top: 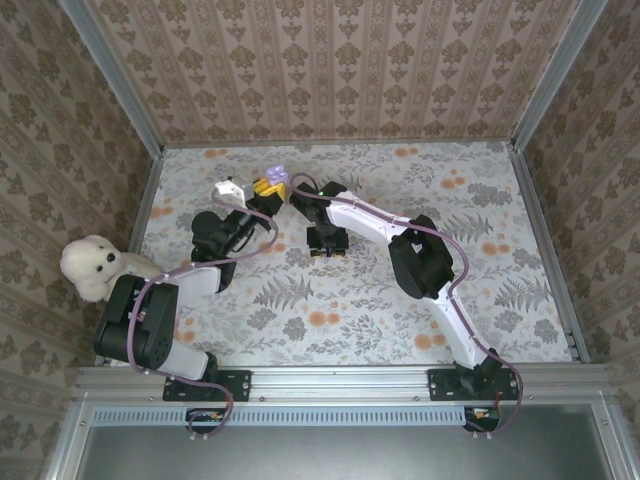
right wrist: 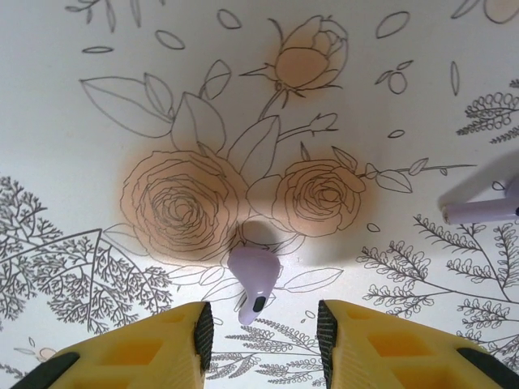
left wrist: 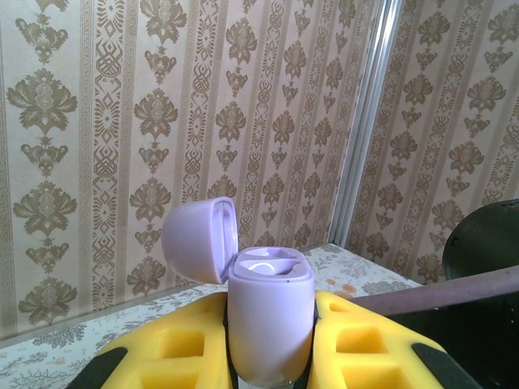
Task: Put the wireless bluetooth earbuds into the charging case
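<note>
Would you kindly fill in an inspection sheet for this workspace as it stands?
Surface: floral tablecloth, lying flat.
Job's things: purple charging case, lid open, upright in the left hand; two purple earbuds lying on the cloth.
Clutter: white plush bear at the left edge.
Hands: left hand shut on the case; right hand open, fingertips either side of one earbud's stem, not touching.
Cables: purple cables along both arms.
Surroundings: patterned walls, metal frame.
</note>
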`<state>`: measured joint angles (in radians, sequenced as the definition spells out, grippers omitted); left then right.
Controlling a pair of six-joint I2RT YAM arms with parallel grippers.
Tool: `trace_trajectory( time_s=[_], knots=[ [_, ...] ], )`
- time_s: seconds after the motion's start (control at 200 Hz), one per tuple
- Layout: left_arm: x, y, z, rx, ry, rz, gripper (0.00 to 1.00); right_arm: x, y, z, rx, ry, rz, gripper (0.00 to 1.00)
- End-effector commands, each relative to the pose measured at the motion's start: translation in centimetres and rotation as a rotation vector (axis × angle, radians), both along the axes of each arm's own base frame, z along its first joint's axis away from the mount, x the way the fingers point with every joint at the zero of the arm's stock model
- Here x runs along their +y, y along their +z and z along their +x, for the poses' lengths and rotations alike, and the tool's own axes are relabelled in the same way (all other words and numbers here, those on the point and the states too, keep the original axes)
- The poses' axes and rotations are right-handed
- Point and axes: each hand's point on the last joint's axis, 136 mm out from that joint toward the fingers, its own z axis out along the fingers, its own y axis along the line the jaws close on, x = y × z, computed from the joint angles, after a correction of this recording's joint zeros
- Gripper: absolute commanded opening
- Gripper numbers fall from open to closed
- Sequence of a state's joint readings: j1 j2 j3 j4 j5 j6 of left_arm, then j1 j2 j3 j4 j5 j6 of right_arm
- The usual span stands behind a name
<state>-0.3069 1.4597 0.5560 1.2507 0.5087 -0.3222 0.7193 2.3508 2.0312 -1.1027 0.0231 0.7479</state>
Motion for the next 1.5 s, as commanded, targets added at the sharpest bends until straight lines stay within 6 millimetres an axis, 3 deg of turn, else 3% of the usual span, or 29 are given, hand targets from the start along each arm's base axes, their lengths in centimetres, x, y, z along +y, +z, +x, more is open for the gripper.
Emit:
trace_trajectory(
  time_s=[0.0,0.865,1.495],
  knots=[
    [0.2,1.2,0.0,-0.038,-0.003,-0.025,0.0,-0.4,1.1,0.3,-0.034,-0.078,-0.017,0.42],
    [0.1,1.5,0.2,-0.037,-0.006,-0.033,0.0,-0.3,-2.4,0.7,0.007,-0.124,-0.052,0.37],
    [0.1,1.5,0.2,-0.038,-0.01,-0.034,0.0,0.4,-2.3,1.8,0.003,-0.18,-0.002,0.34]
  ],
)
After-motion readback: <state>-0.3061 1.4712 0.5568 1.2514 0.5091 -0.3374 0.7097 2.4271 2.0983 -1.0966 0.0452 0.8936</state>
